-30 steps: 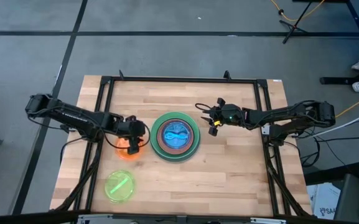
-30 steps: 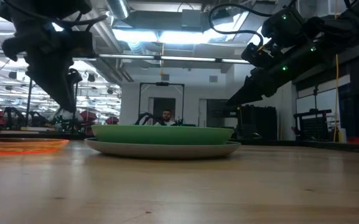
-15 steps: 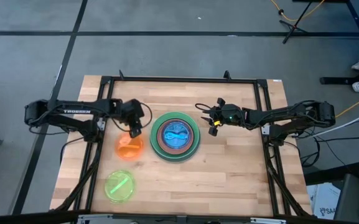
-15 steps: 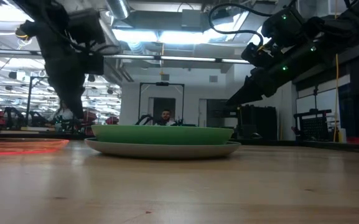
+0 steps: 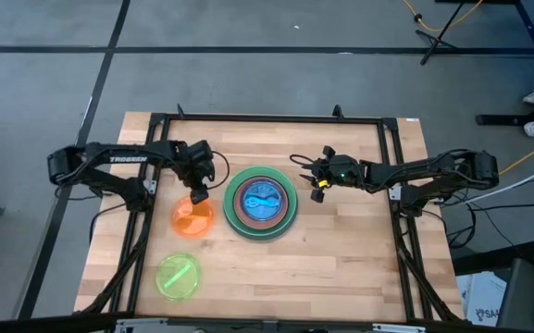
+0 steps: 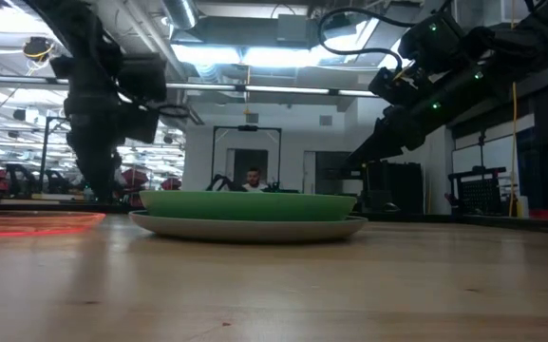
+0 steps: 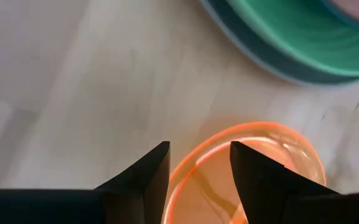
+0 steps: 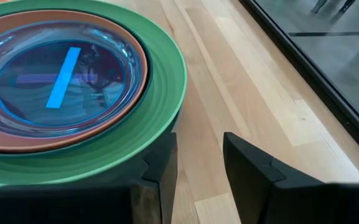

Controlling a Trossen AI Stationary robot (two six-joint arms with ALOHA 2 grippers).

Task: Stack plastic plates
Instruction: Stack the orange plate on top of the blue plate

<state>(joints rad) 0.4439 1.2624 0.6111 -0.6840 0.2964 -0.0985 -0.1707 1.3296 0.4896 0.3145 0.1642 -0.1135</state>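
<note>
A stack of plates [image 5: 262,203] sits mid-table: grey [image 6: 250,228] at the bottom, then light green [image 8: 163,93], dark teal, terracotta and translucent cyan [image 8: 61,74] on top. The orange plate [image 5: 192,220] lies flat on the table left of the stack. The yellow-green plate [image 5: 180,276] lies nearer the table's near edge. No pink plate shows. My left gripper [image 5: 198,192] is open and hovers over the orange plate's far rim [image 7: 272,140], its fingers either side of the rim line. My right gripper [image 5: 317,188] is open, raised just right of the stack.
A black frame rail [image 5: 267,117] runs along the table's far edge and down both sides. Bare wood lies on the near right part of the table [image 5: 341,268]. A person [image 6: 252,178] sits in the room far behind the stack.
My left gripper has drawn back from over the orange plate's middle toward the table's far edge and now stands over the plate's far rim. The orange plate stays flat where it was. My right arm has kept still.
</note>
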